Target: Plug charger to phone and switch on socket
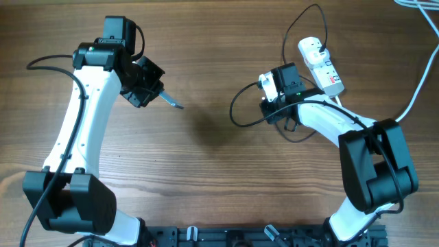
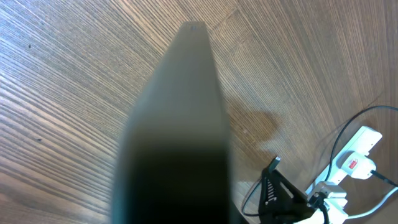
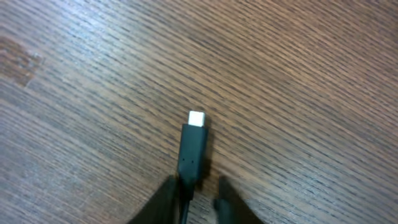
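Now the charger (image 3: 190,155) shows its end in the right wrist view: a black connector with a silver tip (image 3: 196,118), free and pointing away over the table (image 3: 311,74). The right gripper (image 3: 194,198) is closing on the cable just behind the connector body. The phone (image 1: 169,102) is well apart from it, on the other side. It is a thin dark slab standing out of the left gripper (image 1: 158,94), edge-on from above and only a blur in the left wrist view, so its port cannot be seen. As the slab hangs clear of the wood, I judge this gripper is pressed on it, though its fingers do not show.

The step in hand is, I think, to bring tip and port together. To do it well, the arms should meet near the middle, with the connector in line with the phone's long axis and its flat side parallel to the phone's face — a small tilt may jam it on the edge. A grip so close behind the connector is good; it should bend little. Push slowly and straight. The socket (image 1: 322,67) lies beyond the right arm, with the white adapter (image 1: 310,48) on it — its switch comes after.
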### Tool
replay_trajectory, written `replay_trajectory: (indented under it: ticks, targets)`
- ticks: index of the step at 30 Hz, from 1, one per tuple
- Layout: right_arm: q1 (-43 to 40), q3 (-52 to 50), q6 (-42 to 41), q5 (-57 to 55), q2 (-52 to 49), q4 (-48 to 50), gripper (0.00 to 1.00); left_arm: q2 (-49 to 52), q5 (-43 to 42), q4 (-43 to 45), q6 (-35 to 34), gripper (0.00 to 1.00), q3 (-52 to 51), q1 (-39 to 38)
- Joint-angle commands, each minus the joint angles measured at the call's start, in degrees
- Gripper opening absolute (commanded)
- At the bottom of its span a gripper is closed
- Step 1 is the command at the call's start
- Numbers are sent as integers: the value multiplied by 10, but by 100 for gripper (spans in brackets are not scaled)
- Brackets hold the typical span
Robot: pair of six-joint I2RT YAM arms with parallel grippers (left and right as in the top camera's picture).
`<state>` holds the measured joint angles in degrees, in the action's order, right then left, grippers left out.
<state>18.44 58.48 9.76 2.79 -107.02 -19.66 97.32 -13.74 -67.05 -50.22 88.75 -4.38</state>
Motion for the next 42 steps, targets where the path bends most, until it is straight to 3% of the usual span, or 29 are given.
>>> replay_trajectory:
  ticks: [1,5,7,9,11,17,23,25,29,42]
  targets:
    - [-4,-35,8,-8,-51,-11,11,-12,3,0,3,4,4,1]
    - [-4,-35,7,-7,-51,-9,11,-12,3,0,3,4,4,1]
    - [-4,-35,8,-8,-51,-7,17,-12,3,0,3,4,4,1]
    - [-4,-35,8,-8,-51,-5,17,-12,3,0,3,4,4,1]
    - [-4,-35,8,-7,-51,-5,6,-12,3,0,3,4,4,1]
    - [-5,-20,-22,69,-31,-14,4,-12,1,8,6,4,4,1]
    - [-5,-10,-28,219,114,-62,4,-12,-190,92,141,4,4,4]
    - [-5,-10,-39,184,143,-84,4,-12,-219,109,143,4,4,4]
    - [-5,-11,-39,11,157,-136,4,-12,-240,124,143,4,4,4]
    - [-4,-48,-22,21,39,-122,5,-12,-237,111,155,4,4,4]
